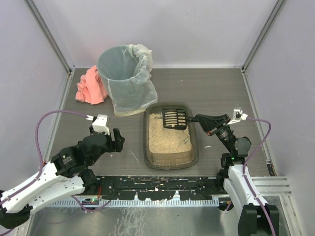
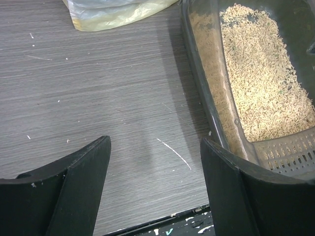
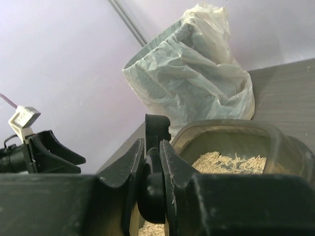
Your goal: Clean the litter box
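Beige litter (image 1: 165, 138) in the litter box (image 1: 170, 161), black scoop (image 1: 175, 118) at its far end

Nearest, the left gripper (image 1: 117, 139) hung released, jaws spread wide over the bare table (image 1: 221, 93), just left of the litter box, which lay mid-table between the two arms. The right gripper (image 1: 195, 119) was clenched on the scoop's handle, the slotted head over the box's far right corner. Beyond stood a lined grey bin (image 1: 130, 93), with a pink cloth (image 1: 90, 86) at its left.

Pink cloth (image 1: 88, 89) partly behind bin (image 1: 129, 91); litter box (image 2: 209, 93) cut by left-wrist view's right edge.
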`<action>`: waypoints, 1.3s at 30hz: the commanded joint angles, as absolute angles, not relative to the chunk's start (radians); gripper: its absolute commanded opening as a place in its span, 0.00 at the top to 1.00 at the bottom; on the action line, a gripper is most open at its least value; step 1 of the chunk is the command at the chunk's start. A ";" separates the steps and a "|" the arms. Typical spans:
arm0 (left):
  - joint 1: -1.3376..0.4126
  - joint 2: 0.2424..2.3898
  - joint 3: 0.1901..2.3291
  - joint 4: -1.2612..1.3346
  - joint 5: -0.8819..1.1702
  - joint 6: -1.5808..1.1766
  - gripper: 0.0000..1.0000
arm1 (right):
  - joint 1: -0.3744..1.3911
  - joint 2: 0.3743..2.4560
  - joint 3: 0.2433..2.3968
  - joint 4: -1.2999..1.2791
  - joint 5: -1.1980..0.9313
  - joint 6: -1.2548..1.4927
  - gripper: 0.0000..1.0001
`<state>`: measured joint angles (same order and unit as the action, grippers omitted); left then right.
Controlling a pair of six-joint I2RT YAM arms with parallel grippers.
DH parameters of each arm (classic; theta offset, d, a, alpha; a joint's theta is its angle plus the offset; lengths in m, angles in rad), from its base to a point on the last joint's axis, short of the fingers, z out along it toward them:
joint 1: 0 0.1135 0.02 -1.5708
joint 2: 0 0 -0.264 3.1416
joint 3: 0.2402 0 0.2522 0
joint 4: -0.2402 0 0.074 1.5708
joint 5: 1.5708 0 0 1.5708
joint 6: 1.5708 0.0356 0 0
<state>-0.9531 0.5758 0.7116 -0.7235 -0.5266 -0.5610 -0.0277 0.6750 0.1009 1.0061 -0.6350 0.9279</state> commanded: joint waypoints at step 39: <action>-0.948 0.474 0.599 -0.685 -0.490 -0.607 0.17 | 0.494 1.304 1.052 0.496 0.305 1.186 0.99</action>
<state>-0.9531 0.5106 0.6014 -0.7158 -0.4992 -0.5949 0.4267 1.2152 0.9314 0.3500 0.1280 1.1904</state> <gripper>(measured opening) 0.823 0.231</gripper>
